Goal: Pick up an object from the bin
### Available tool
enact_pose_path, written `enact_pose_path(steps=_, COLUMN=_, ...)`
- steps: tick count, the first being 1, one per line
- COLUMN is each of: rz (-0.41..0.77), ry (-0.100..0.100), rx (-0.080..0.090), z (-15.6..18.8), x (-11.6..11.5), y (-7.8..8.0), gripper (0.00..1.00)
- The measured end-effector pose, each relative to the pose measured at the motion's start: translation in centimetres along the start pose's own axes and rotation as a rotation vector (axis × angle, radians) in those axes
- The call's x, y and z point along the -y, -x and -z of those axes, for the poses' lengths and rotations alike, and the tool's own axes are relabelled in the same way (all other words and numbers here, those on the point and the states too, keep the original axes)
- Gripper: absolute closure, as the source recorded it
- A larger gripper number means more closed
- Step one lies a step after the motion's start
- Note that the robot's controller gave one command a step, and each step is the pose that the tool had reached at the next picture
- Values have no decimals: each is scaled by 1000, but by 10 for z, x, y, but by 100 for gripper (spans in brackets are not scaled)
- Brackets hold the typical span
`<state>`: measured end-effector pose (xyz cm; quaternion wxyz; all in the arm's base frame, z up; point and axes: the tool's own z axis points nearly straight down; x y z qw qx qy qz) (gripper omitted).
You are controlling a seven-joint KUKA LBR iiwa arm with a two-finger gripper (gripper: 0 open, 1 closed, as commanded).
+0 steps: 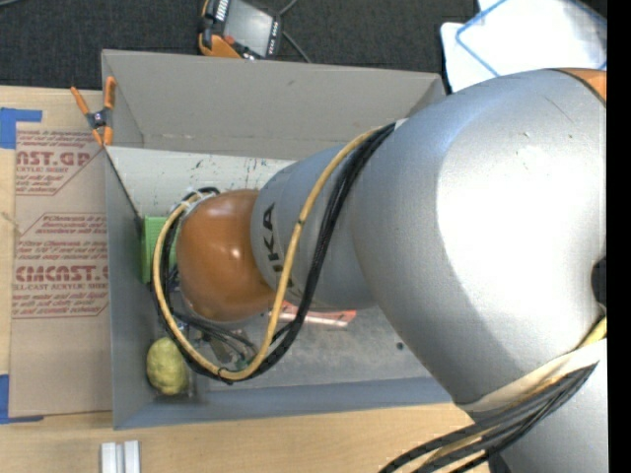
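My gripper (pixel 215 343) shows as a dark body under the orange dome, low over the bin's left front part. A yellow-green lumpy ball (pixel 167 367) lies in the front left corner, just left of the gripper and close to it. A flat green block (pixel 154 248) stands against the left wall, partly behind the dome. A thin pink stick (pixel 320 316) lies on the bin floor to the right of the gripper, its far end hidden under the arm.
The grey arm reaches in from the right and covers most of the bin floor. Yellow and black cables loop round the dome down to the front wall. The bin's front wall and left wall stand close by.
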<state>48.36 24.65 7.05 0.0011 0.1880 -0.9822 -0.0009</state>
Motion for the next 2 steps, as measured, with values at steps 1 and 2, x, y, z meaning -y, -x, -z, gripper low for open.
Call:
enact_pose_path(steps=1, rz=0, ry=0, rx=-8, z=13, x=0, y=-2, gripper=100)
enact_pose_path(steps=2, rz=0, ry=0, rx=-4, z=35, x=-1, y=-2, gripper=100)
